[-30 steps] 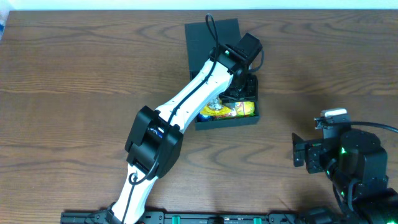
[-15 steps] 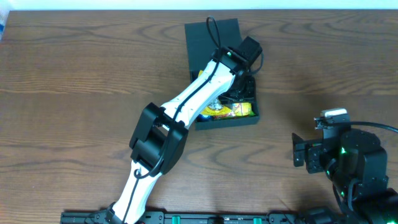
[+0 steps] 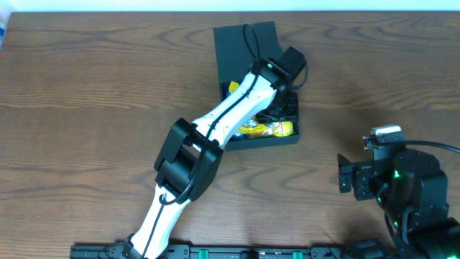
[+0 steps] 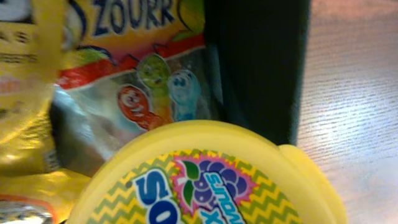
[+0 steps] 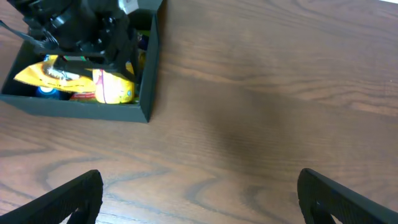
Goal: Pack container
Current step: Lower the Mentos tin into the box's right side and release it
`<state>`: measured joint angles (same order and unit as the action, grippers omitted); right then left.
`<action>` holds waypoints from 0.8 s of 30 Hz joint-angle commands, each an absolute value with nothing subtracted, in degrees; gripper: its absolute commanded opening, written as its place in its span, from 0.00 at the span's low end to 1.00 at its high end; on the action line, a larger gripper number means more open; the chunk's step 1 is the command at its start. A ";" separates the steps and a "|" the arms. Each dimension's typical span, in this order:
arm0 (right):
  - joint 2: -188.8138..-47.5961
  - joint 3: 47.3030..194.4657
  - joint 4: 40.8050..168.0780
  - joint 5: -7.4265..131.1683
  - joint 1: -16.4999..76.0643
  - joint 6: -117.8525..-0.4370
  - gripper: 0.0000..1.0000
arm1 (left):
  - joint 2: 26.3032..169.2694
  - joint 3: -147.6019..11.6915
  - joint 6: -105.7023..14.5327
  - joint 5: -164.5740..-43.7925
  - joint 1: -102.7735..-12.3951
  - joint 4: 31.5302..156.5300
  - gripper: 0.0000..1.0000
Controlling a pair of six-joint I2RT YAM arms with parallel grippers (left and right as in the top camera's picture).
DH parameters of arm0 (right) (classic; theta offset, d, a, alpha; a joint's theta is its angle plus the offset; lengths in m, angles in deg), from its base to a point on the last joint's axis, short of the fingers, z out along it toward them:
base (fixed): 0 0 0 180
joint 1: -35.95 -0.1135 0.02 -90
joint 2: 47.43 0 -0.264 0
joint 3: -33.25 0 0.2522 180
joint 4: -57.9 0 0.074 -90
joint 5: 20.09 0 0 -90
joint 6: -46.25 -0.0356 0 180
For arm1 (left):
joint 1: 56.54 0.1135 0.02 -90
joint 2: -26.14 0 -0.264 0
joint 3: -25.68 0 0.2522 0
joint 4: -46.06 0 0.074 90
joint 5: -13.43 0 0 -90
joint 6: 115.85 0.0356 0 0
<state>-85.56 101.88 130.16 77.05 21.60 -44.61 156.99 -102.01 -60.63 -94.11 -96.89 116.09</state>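
Note:
The container (image 3: 260, 139) is a dark teal-green square box with its flap lid (image 3: 241, 44) folded open at the back. Yellow snack packets (image 3: 267, 129) lie inside it. My left gripper (image 3: 277, 108) reaches down into the box, its fingers hidden under the wrist. In the left wrist view a round yellow candy tub (image 4: 205, 180) with a grape label fills the spot between the jaws, just above a yellow and silver packet (image 4: 143, 56) and beside the box wall (image 4: 258, 62). My right gripper (image 5: 202, 205) stands wide open over bare table, right of the container (image 5: 148, 87).
The white left arm (image 3: 215, 126) stretches diagonally from the front edge to the box. The right arm's dark base (image 3: 410, 183) sits at the front right. Brown wooden table (image 3: 93, 93) surrounds the box on every side.
The left arm has pushed a little farther over the box, its elbow shifting right and the wrist moving slightly right and toward the front. The right arm has not moved.

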 commanded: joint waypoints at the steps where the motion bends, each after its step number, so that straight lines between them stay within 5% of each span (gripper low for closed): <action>1: -85.47 101.62 130.20 76.96 21.99 -45.46 0.99 | 156.77 -103.47 -61.51 -93.95 -98.23 115.68 0.08; 7: -85.47 101.62 130.20 76.96 21.99 -45.46 0.99 | 156.77 -103.47 -61.70 -93.80 -98.56 115.18 0.14; 24: -85.47 101.62 130.20 76.94 21.99 -45.46 0.99 | 156.77 -103.47 -61.64 -92.42 -98.56 115.20 0.63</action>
